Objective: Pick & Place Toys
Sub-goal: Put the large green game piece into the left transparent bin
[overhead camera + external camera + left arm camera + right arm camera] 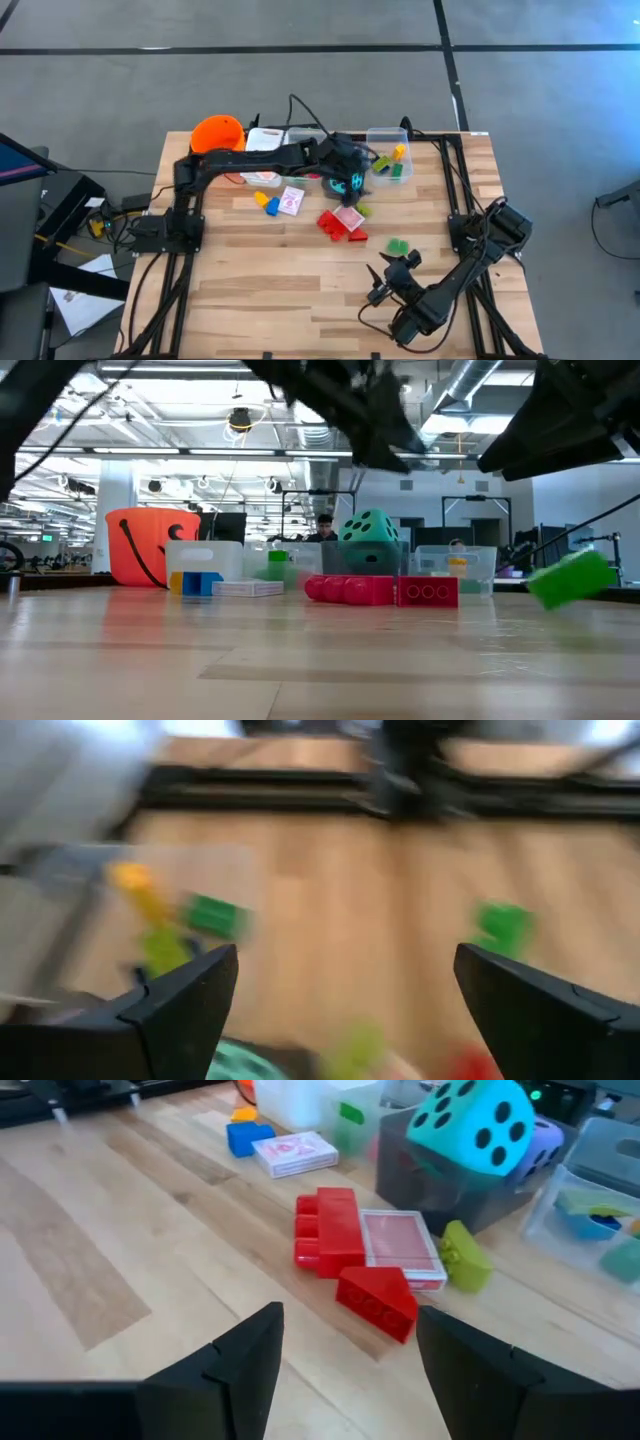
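Observation:
My left gripper (355,175) reaches over the table's far middle, fingers wide open (345,970). The teal soft die (343,184) sits right by it, low between the finger bases in the left wrist view (245,1065). A purple die (545,1140) shows behind the teal one (475,1125). Red bricks (340,1240) and a pink-white card (400,1245) lie on the table near the middle, with a yellow-green brick (465,1258) beside them. A second card (291,200) and yellow and blue bricks (266,203) lie to the left. A green brick (397,246) is in the air, tilted. My right gripper (385,278) is open and empty near the front right. My left gripper is moving fast with open fingers near the teal die; I cannot tell whether it touches the die.
An orange bucket (218,133) stands at the far left. Clear bins (388,135) stand along the far edge, one holding yellow and green bricks (200,915). Bare wood lies at the table's near left (260,290). A person shows in the room beyond (324,528).

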Robot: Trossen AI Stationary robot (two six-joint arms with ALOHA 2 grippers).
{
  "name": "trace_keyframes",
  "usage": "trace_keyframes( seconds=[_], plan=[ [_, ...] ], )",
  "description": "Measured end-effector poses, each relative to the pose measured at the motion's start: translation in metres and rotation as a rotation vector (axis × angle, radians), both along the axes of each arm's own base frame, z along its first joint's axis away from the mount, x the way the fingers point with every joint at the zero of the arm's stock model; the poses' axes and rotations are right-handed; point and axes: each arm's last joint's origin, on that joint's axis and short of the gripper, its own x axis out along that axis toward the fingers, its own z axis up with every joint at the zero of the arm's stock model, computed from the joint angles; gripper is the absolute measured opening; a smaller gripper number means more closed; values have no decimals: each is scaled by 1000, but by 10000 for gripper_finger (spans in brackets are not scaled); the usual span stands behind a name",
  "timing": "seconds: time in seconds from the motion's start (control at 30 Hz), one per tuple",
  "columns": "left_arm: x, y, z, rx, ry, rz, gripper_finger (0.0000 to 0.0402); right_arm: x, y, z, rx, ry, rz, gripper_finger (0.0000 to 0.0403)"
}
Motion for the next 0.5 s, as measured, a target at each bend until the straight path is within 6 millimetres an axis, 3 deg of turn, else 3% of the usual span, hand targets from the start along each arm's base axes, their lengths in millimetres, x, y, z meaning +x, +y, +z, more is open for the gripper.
trace_keyframes(
  seconds=[0.1, 0.2, 0.33, 0.5],
  plan=[
    [-21, -29, 24, -51, 42, -111, 358, 1, 1, 0, -6, -12, 10, 224],
    [-42, -63, 34, -58, 46, -184, 352, 1, -1, 1, 64, -7, -28, 222],
    [-75, -105, 44, -49, 15, -284, 348, -1, 3, -2, 236, 201, -53, 219],
    [-117, -138, 44, -25, -37, -357, 348, 1, 15, 2, 312, 525, 133, 219]
  ],
)
